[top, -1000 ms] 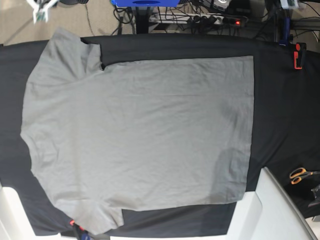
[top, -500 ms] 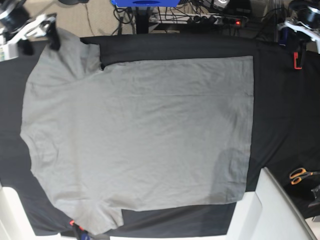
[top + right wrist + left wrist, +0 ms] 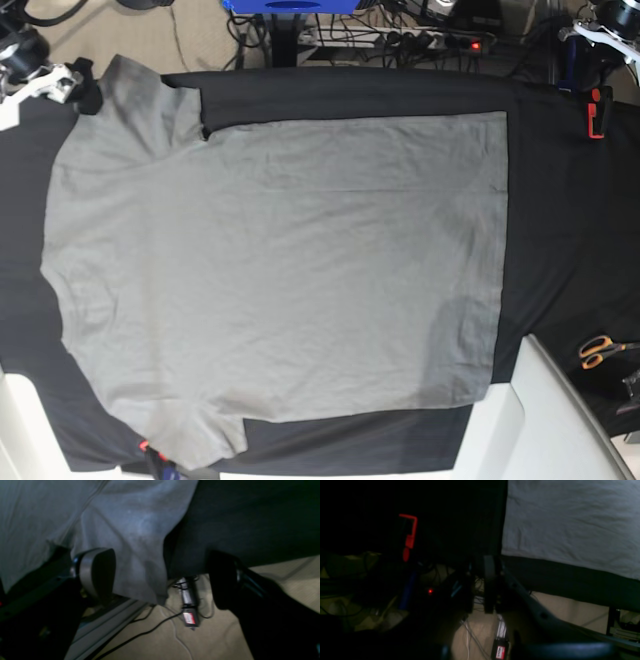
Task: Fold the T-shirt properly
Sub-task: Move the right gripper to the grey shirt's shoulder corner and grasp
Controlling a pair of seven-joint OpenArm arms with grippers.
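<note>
At the far left of the base view, the right gripper (image 3: pixel 45 85) hangs beside the table edge with its jaws spread wide, just off the upper sleeve of the T-shirt (image 3: pixel 280 260). The right wrist view shows that sleeve draping over the table edge between the two fingers (image 3: pixel 96 572), with nothing clamped.

The grey T-shirt lies flat and open across the black table cloth (image 3: pixel 570 220), collar end toward the left, hem toward the right, both short sleeves spread outward at top and bottom. It covers most of the table's middle.

Right of the hem, a red clamp (image 3: pixel 597 112) grips the cloth at the far edge, and orange-handled scissors (image 3: pixel 598 351) rest on the cloth near the lower right corner.

At the top right, the left gripper (image 3: pixel 600 25) sits beyond the table edge, well apart from the shirt. In the dim left wrist view its jaws stand nearly together, pinching nothing.
</note>
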